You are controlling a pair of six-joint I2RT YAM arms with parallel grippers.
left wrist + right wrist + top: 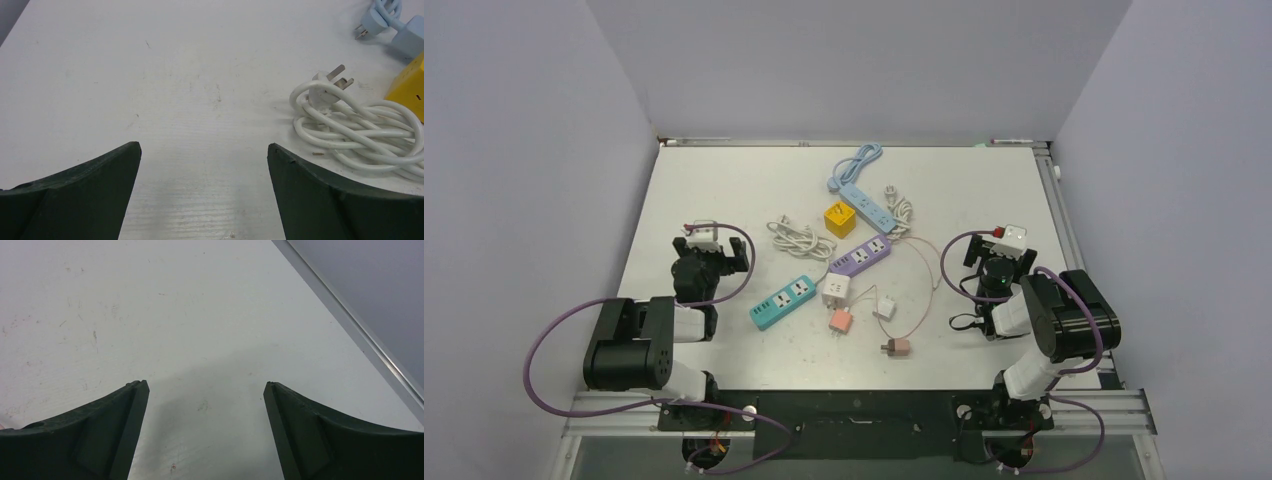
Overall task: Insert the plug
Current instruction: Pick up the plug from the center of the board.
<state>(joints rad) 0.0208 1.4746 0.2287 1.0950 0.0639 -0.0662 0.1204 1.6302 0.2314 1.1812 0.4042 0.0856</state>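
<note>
My left gripper (714, 250) stands open over bare table at the left, nothing between its fingers (107, 170). A white three-pin plug (330, 82) on a coiled white cable (360, 130) lies ahead and to its right. At the table's middle lie a teal power strip (782, 301), a purple power strip (861, 257) and a blue power strip (869, 205). Near them are a white adapter cube (835, 290), a pink plug (841, 321), a small white plug (885, 308) and another pink plug (896, 346) on a thin cable. My right gripper (1002, 255) is open at the right, empty (206, 385).
A yellow socket cube (839, 217) sits between the white cable coil (796, 238) and the blue strip. The blue strip's cable (856, 165) loops toward the back. A metal rail (360, 335) edges the table on the right. Grey walls enclose three sides.
</note>
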